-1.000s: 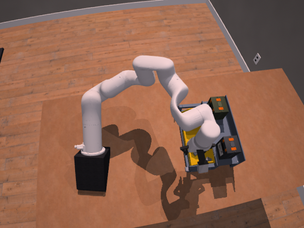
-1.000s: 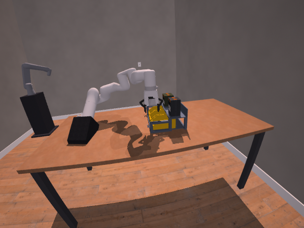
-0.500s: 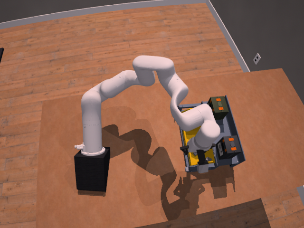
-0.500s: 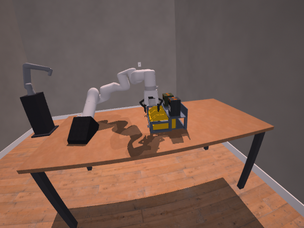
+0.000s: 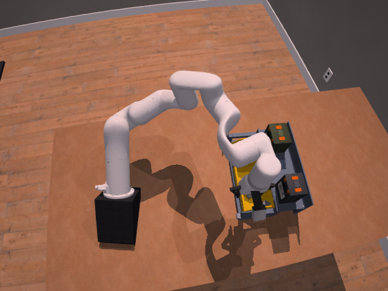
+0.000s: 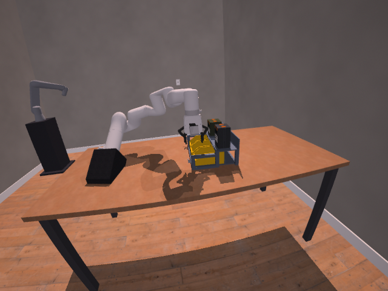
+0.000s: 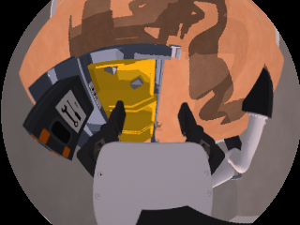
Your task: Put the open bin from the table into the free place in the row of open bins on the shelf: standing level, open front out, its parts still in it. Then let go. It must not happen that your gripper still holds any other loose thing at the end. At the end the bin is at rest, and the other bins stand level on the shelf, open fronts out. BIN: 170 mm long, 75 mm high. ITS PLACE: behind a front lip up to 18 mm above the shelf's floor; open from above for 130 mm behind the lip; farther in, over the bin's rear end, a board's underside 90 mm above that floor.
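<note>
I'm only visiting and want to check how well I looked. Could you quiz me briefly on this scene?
1. True or false: the gripper is clamped on the yellow bin.
2. How many dark boxes with orange marks stand on the shelf unit? A one, B two, C three.
3. Fill in: the arm's foot stands on a ___ block.
Key: 1 false, it is open and holds nothing; 2 B; 3 black.

Your yellow bin (image 6: pixel 204 152): seated level in the grey shelf (image 6: pixel 237 147), beside two dark bins (image 6: pixel 223 135).
</note>
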